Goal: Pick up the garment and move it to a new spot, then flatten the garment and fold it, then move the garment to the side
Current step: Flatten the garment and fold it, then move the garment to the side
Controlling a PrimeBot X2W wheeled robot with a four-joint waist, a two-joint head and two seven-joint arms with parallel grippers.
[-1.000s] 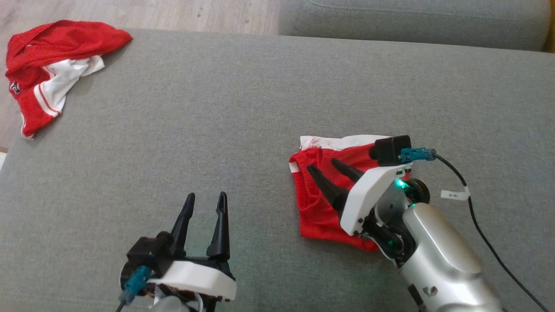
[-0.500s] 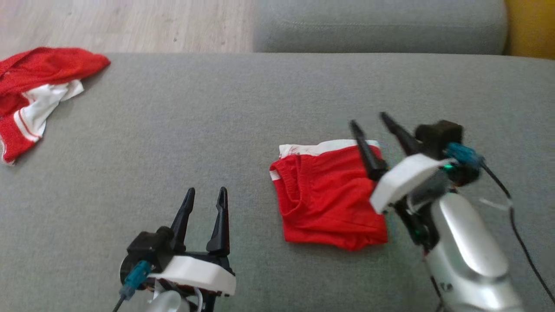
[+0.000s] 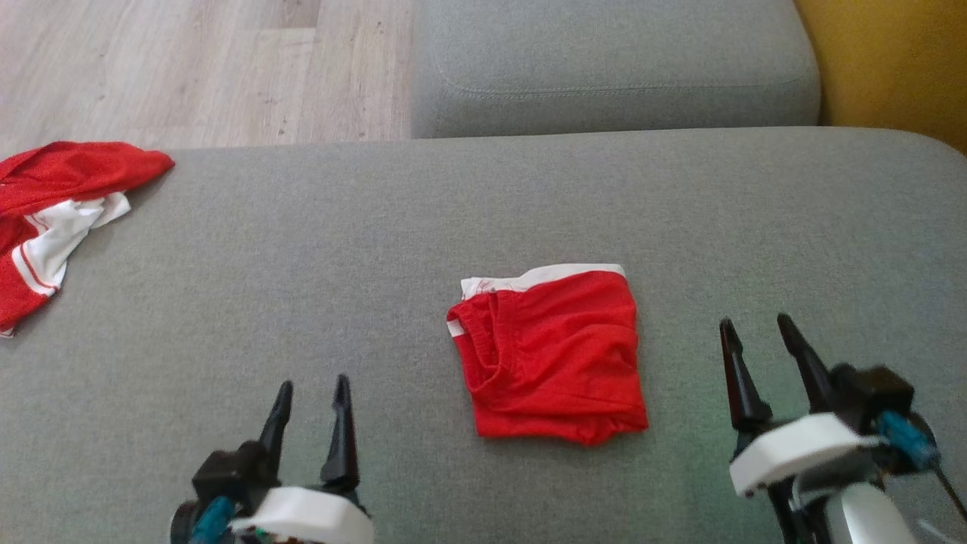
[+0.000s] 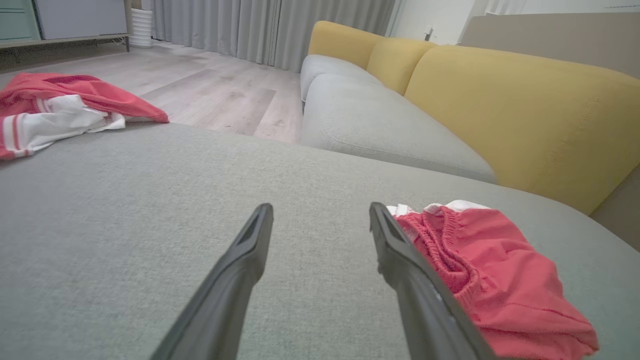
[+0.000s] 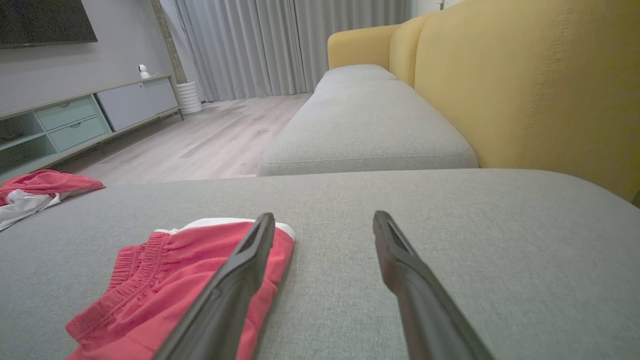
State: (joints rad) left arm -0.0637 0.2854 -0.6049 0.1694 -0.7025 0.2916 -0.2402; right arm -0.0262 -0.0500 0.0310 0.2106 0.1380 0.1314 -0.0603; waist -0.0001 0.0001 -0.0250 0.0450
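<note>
The folded red cloth garment with a white far edge lies on the grey sofa seat (image 3: 317, 249), right of the left claw (image 3: 312, 381) and left of the right claw (image 3: 755, 321), touching neither. Both claws are spread and empty. For moving it aside, I'd pinch all layers at one edge (so the fold holds). A second ago the right claw hung over it; now it's withdrawn.

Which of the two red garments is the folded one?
The red shorts in the middle of the grey cushion, a flat rectangle with a white far edge. The red and white garment at its left edge lies crumpled.
</note>
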